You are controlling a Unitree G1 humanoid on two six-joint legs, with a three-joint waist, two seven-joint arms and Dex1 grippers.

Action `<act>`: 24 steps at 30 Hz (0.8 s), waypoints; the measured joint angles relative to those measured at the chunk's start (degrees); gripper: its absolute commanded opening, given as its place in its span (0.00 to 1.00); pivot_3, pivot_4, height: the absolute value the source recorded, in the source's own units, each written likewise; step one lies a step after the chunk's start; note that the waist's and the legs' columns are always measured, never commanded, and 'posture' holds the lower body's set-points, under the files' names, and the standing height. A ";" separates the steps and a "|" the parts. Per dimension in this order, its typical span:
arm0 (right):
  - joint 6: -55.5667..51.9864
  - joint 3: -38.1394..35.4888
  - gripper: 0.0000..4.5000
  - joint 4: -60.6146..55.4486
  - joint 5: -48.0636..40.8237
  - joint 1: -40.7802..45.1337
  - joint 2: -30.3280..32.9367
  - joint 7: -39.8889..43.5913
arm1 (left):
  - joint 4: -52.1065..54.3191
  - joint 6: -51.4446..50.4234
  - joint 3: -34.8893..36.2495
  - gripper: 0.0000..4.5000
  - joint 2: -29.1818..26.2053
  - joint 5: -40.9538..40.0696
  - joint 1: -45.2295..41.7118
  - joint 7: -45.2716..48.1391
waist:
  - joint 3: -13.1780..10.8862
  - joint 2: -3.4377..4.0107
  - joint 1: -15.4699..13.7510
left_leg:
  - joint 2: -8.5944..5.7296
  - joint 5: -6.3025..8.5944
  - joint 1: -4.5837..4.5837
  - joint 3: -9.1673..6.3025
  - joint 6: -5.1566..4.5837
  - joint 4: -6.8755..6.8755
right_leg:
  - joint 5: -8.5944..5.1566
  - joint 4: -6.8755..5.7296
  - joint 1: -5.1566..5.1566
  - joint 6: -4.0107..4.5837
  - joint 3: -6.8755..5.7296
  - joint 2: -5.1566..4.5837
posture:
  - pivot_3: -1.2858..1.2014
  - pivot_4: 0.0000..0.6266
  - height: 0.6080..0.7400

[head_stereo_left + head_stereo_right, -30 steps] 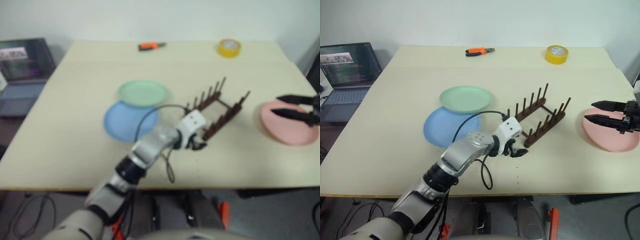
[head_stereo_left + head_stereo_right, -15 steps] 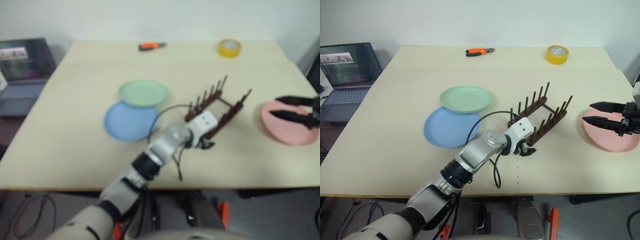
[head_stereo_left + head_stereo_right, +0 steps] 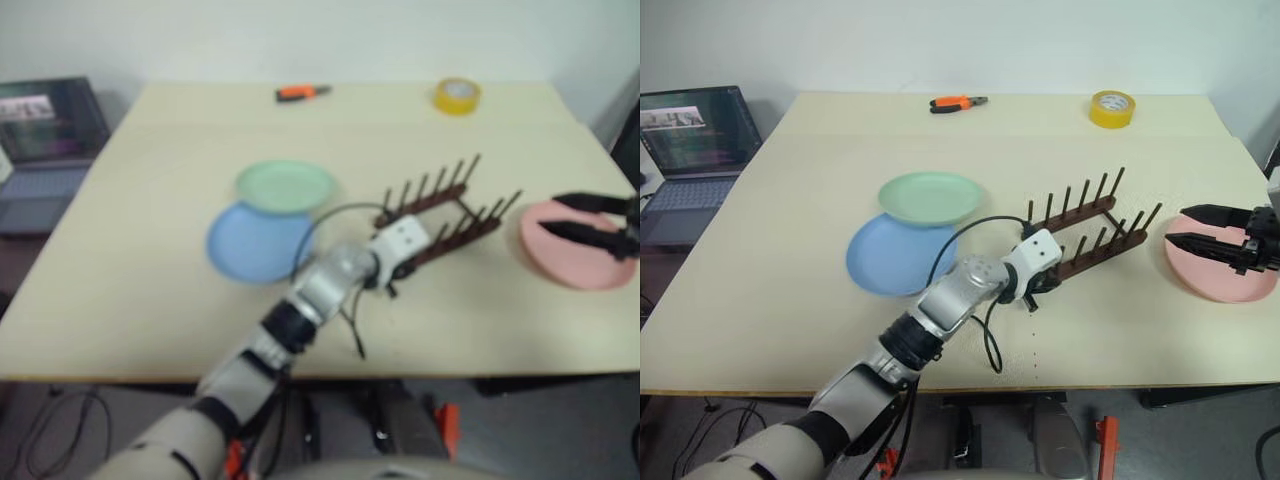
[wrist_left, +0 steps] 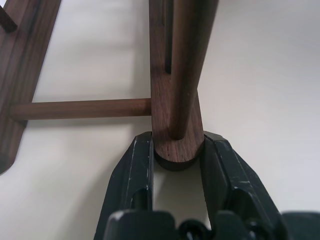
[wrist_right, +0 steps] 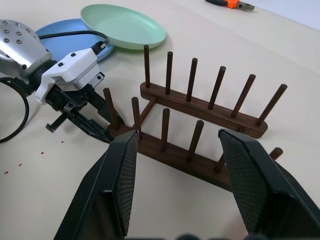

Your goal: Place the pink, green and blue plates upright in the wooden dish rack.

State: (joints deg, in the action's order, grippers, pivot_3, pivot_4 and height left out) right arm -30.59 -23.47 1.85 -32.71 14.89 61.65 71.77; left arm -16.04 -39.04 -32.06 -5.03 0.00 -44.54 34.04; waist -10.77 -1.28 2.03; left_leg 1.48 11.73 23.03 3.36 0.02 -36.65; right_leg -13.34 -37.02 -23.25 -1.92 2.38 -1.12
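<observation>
Wooden dish rack [image 3: 1087,232] lies at centre right of the right eye view, its two pegged rails running from lower left to upper right, no plate in it yet. My left pincer [image 4: 176,159] is clamped on the rounded near end of one rail, the black fingers [image 4: 136,172] pressed against its sides in the left wrist view, so the rack's long axis stretches straight away from that grip; any turn of the rack would pivot about this end. Pink plate [image 3: 1220,270] rests flat at the right edge of the worktop [image 3: 780,290], only a small gap from the rack's right end, with my right pincer [image 3: 1185,226] over it, jaws parted and holding nothing; that arm is the nearer one to it. Green plate [image 3: 931,197] overlaps the blue plate [image 3: 890,262] to the left of the rack, nearer my left arm. I cannot tell whether the right fingertips touch the pink plate. Part of the near rail is covered by my left wrist
</observation>
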 measured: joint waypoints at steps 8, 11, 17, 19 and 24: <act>0.03 -0.04 0.63 -0.03 -0.01 -0.45 -0.35 -0.86 | -8.06 11.83 1.54 0.22 -9.26 -0.36 -5.86 15.72 | 0.01 0.02 -0.14 | 0.02 0.01 0.12 0.03 -0.01 0.05 | -0.02 0.11 -0.08 0.04 -0.01 -0.03 | 0.52 0.24 1.00; 0.03 -0.15 0.63 -0.74 -0.04 -1.03 -0.45 -1.18 | -14.90 18.97 2.62 0.22 -9.30 -1.54 -9.39 24.64 | 0.02 0.04 -0.39 | 0.02 0.03 0.49 0.02 -0.06 -0.02 | 0.00 0.14 -0.34 0.01 -0.08 -0.07 | 0.52 0.24 1.00; 0.03 -1.36 0.63 -1.98 -0.11 -2.71 -0.48 -2.16 | -24.01 27.40 3.73 0.22 -5.50 -1.90 -13.13 31.86 | 0.02 0.03 -0.53 | 0.02 0.10 0.89 0.00 -0.17 -0.14 | 0.16 0.16 -0.62 -0.31 -0.12 -0.07 | 0.52 0.24 1.00; 0.02 -2.17 0.63 -2.52 -0.15 -3.30 -0.51 -2.60 | -26.75 28.66 3.77 0.22 -4.08 -1.14 -14.12 31.78 | 0.02 0.03 -0.52 | 0.02 0.10 0.90 -0.01 -0.17 -0.15 | 0.17 0.13 -0.64 -0.31 -0.13 -0.06 | 0.52 0.24 1.00; -0.22 -4.41 0.63 -4.05 -0.39 -5.51 -0.57 -3.29 | -30.44 29.54 3.76 0.22 -1.83 2.53 -14.73 29.83 | 0.01 0.03 -0.15 | 0.01 0.10 0.87 0.01 -0.17 -0.18 | 0.18 0.03 -0.71 -0.32 -0.09 0.02 | 0.52 0.24 1.00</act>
State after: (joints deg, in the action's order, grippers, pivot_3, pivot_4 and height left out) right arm -30.82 -27.88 -2.20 -33.10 9.38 61.08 68.49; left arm -46.49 -9.50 -28.30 -6.86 2.53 -59.26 63.87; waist -10.75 -1.25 1.88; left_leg 1.49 11.83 23.90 3.37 -0.15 -36.83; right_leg -13.16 -36.99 -23.95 -2.25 2.29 -1.09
